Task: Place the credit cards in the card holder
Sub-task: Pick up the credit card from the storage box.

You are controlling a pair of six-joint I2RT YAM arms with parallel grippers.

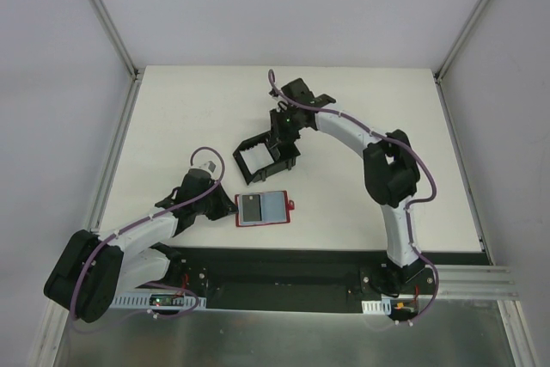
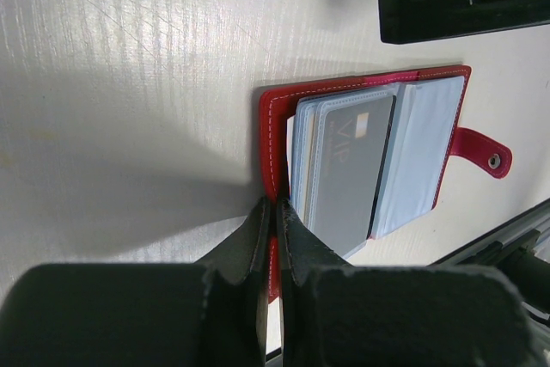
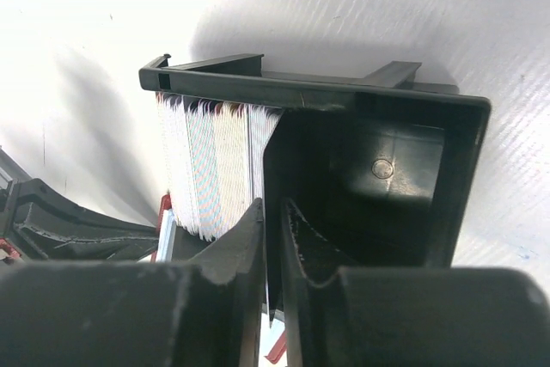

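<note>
The card holder (image 1: 262, 208), a red wallet (image 2: 273, 126), lies open on the table with its snap tab (image 2: 483, 154) pointing away from my left arm. A grey credit card (image 2: 348, 169) sits in its pale blue sleeves. My left gripper (image 2: 275, 208) is shut on the near edge of the wallet's red cover. A stack of credit cards (image 3: 210, 169) stands on edge in a black open-sided box (image 3: 344, 96). My right gripper (image 3: 273, 205) reaches into that box (image 1: 266, 159), and its fingers are shut on the thin edge of the end card of the stack.
The black box stands just behind the wallet, in the middle of the white table (image 1: 172, 126). The table's metal front rail (image 1: 464, 277) runs along the near edge by the arm bases. Grey walls close in the left, right and back sides.
</note>
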